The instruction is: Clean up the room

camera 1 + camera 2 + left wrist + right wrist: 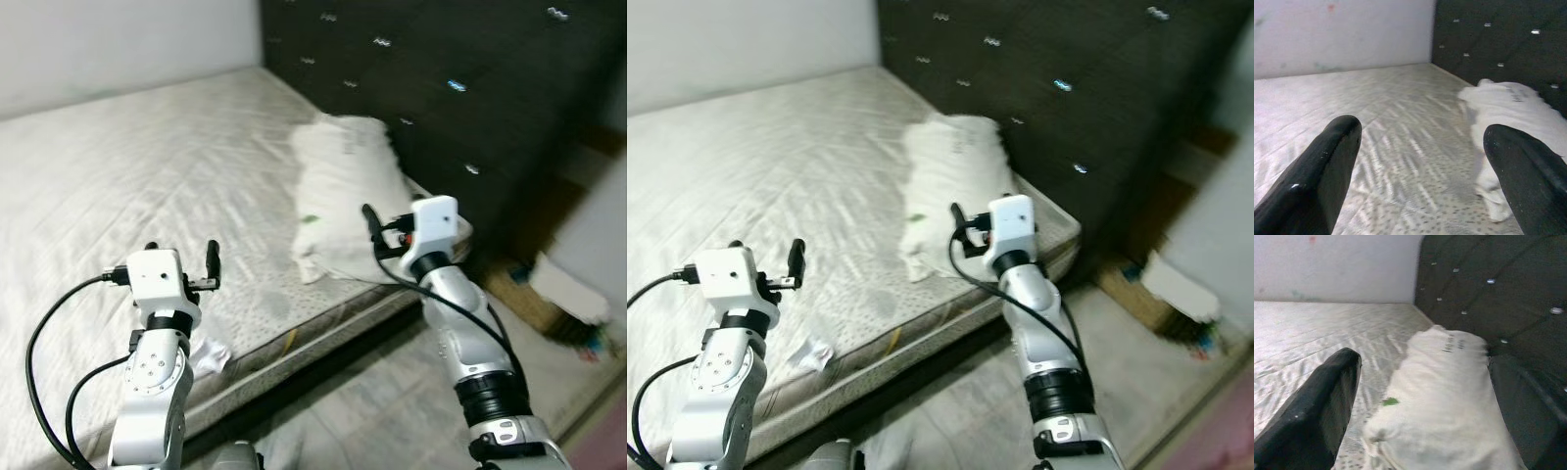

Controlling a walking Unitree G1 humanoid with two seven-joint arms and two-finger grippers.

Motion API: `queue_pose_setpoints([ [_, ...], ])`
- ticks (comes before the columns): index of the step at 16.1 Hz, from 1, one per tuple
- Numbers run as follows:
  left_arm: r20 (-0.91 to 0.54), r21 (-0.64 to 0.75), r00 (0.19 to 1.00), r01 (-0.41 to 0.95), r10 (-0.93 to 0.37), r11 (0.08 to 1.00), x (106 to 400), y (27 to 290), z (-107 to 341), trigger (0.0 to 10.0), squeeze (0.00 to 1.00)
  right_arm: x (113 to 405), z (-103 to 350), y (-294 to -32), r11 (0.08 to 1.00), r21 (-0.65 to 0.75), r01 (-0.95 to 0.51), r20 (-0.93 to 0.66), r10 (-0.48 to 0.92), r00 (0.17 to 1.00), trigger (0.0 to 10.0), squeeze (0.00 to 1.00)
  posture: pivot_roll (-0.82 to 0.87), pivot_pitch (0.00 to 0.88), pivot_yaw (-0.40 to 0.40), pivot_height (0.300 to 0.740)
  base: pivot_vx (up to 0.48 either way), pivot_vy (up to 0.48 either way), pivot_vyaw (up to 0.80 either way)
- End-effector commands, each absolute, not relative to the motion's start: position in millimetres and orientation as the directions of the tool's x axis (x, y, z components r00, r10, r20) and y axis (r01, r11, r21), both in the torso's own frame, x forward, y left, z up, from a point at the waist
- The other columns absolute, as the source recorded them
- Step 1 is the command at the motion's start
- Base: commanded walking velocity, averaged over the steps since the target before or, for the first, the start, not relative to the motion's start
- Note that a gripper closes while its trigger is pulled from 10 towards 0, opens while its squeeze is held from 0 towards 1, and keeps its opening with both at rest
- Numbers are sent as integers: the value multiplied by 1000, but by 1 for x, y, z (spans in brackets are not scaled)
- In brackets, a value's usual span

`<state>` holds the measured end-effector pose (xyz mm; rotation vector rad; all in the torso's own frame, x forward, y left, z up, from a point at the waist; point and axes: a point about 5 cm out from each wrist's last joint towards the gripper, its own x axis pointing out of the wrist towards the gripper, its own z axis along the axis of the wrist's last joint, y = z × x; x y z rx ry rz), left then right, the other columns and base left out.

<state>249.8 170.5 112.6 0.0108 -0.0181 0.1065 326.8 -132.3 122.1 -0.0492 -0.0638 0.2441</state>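
A white pillow (343, 191) lies on the bare grey mattress (147, 166), up against the dark tufted headboard (460, 88). My right gripper (387, 230) hovers open well above the pillow's near end; in the right wrist view the pillow (1444, 396) lies right ahead between the spread fingers. My left gripper (182, 257) is open above the mattress near its front edge, with nothing between its fingers (1327, 171). A small crumpled white scrap (209, 354) sits on the mattress edge beside my left arm.
A cardboard box (524, 294) and white clutter (568, 289) lie on the floor at the right, by the headboard's end. The grey tiled floor (382, 401) runs along the bed's front. A pale wall (118, 49) stands behind the bed.
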Motion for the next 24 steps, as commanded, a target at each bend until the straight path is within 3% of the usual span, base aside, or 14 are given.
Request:
queue_pose_setpoints([
  [1,18,16,992,-124,123,992,250,175,113,10000,0,327,123,-124,963,-43,-265,59,268,962,10000,0,78,0,-78,740,0,0,794],
  [18,34,-6,990,-134,134,991,246,182,113,10000,0,320,119,-123,968,-19,-250,69,251,966,10000,0,85,0,-71,740,0,0,777],
  [24,62,-17,993,-101,102,995,246,179,115,10000,0,321,120,-126,974,-7,-226,77,226,971,10000,0,84,0,-71,740,0,0,0],
])
